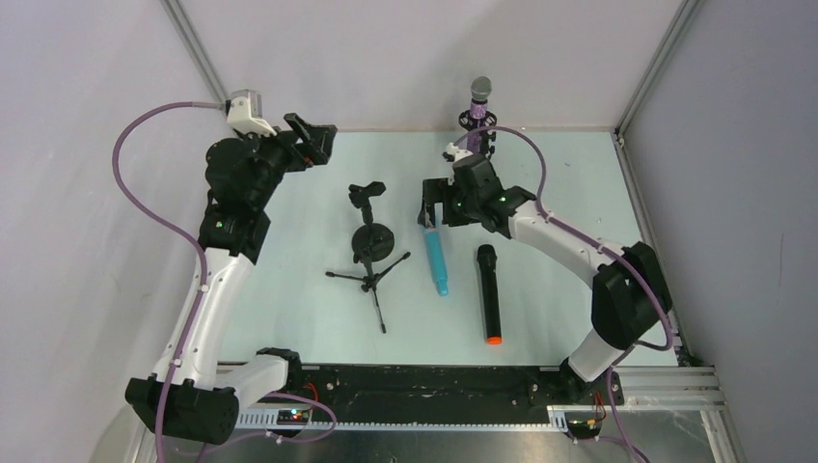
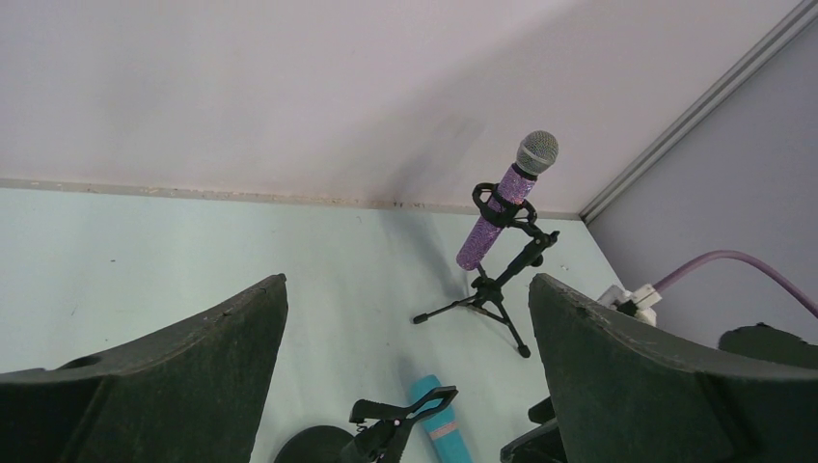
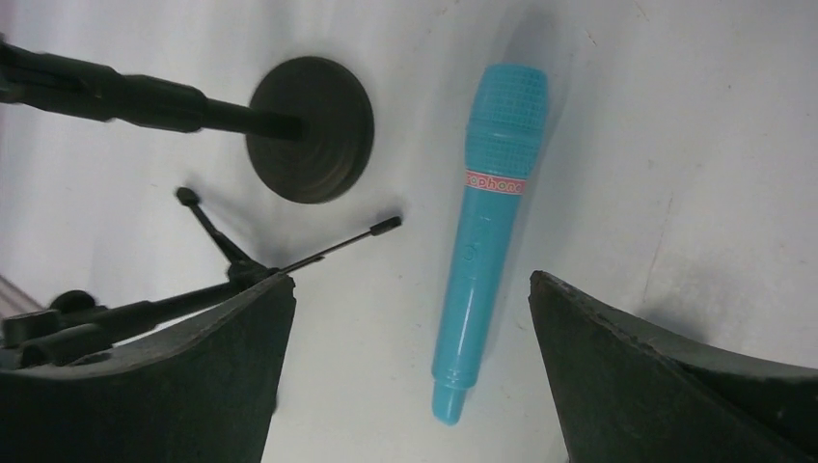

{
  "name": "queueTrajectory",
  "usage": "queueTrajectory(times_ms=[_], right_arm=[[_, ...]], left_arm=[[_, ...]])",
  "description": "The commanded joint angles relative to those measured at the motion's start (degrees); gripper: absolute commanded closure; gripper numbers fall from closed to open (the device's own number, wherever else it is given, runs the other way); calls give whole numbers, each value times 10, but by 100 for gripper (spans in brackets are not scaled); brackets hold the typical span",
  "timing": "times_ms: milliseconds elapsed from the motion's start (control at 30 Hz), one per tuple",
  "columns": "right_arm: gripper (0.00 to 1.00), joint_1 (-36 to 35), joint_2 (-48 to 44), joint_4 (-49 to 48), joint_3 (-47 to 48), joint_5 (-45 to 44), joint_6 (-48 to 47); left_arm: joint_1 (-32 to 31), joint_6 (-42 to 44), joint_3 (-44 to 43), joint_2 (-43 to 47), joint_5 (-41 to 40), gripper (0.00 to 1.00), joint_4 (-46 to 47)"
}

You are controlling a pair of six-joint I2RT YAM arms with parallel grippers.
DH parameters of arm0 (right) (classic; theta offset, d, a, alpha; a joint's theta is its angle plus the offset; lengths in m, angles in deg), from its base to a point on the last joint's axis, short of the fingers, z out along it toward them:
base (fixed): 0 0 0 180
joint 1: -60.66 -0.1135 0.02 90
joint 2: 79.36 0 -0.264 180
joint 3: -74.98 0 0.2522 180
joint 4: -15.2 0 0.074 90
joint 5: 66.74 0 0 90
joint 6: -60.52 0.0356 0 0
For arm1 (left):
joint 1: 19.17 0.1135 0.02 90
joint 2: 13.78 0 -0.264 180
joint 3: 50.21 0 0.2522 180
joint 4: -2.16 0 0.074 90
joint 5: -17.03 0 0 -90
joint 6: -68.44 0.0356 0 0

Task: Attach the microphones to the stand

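The purple glittery microphone (image 1: 479, 101) with a silver head stands clipped in a tripod stand (image 1: 476, 130) at the back; it also shows in the left wrist view (image 2: 502, 207). The light-blue microphone (image 1: 437, 260) lies flat mid-table. The black microphone (image 1: 490, 304) with an orange end lies to its right. An empty round-base stand (image 1: 372, 239) with a clip (image 1: 366, 192) is upright to the left. My right gripper (image 1: 431, 207) is open above the light-blue microphone (image 3: 487, 222), apart from it. My left gripper (image 1: 313, 140) is open and empty, raised at the back left.
A second small tripod stand (image 1: 371, 280) is in front of the round-base stand, its legs spread toward the near edge. White walls close the back and sides. My right arm's purple cable (image 1: 535, 159) loops near the purple microphone's stand.
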Motion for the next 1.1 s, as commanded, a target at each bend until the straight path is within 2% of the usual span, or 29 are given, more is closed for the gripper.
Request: queueTrajectory(times_ms=[0,233,500,700,767,833,900,967,1067], right_arm=[[6,-20,35,86,67,-48,-74],[9,-29,127,172,138,-41,-98],[14,-36,213,206,173,-29,-102],[19,-56,256,216,180,-58,-111],[25,-63,267,227,181,-82,-116],[37,-67,274,237,179,-100,-121],[50,-68,279,244,173,-116,-126],[68,-69,276,257,157,-136,-129],[69,-69,257,255,122,-148,-130]], left_arm=[[-4,17,5,16,-10,2,19],[-4,14,5,12,-5,2,19],[-5,14,5,11,-5,2,19],[-5,11,4,8,0,2,19],[-5,12,5,9,-2,2,19],[-5,13,4,9,-3,2,19],[-5,13,5,9,-2,2,19],[-6,14,5,10,-6,2,19],[-6,14,5,9,-4,2,19]])
